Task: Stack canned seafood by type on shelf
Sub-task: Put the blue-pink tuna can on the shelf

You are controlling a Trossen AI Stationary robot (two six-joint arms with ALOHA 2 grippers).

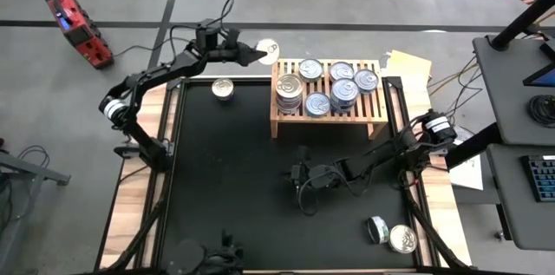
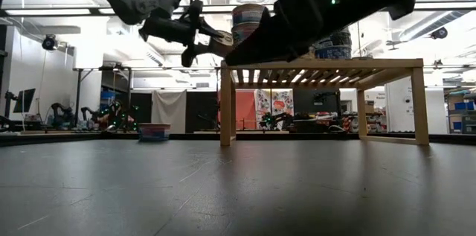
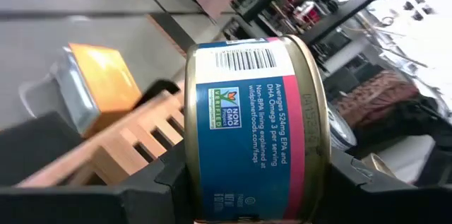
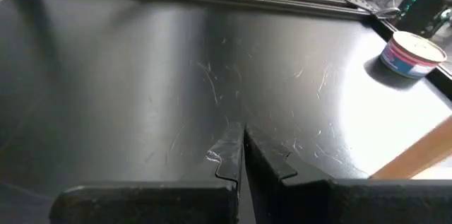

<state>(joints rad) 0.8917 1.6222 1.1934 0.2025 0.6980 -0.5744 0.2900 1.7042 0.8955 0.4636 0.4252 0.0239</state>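
Two arms are in view over the black mat [image 1: 234, 162]. The left gripper [image 1: 257, 50] is raised beside the far left corner of the shelf [image 1: 328, 121], its fingers clamped on a tin [image 3: 256, 128] with a blue side label and a pink stripe, held upright with the barcode facing the wrist camera. In the low view that gripper [image 2: 212, 42] hangs higher than the shelf top, just left of the shelf's [image 2: 320, 66] left post.

The right gripper [image 1: 301, 174] sits low over the middle of the mat in front of the shelf, well apart from any tin; its fingers [image 4: 227, 155] are pressed together with nothing between them.

On the shelf, silver-lidded tins stand in several piles — a taller one [image 1: 290, 92] at the left, others [image 1: 344, 91] with blue sides toward the middle and right. One loose tin [image 1: 223, 89] stands on the mat left of the shelf, near the far edge. Two more lie at the near right corner of the table: one [image 1: 378, 229] at the mat's edge and one [image 1: 401, 238] just beside it. A tin with a blue and pink label [image 4: 412, 52] shows at the mat's edge in the right wrist view.
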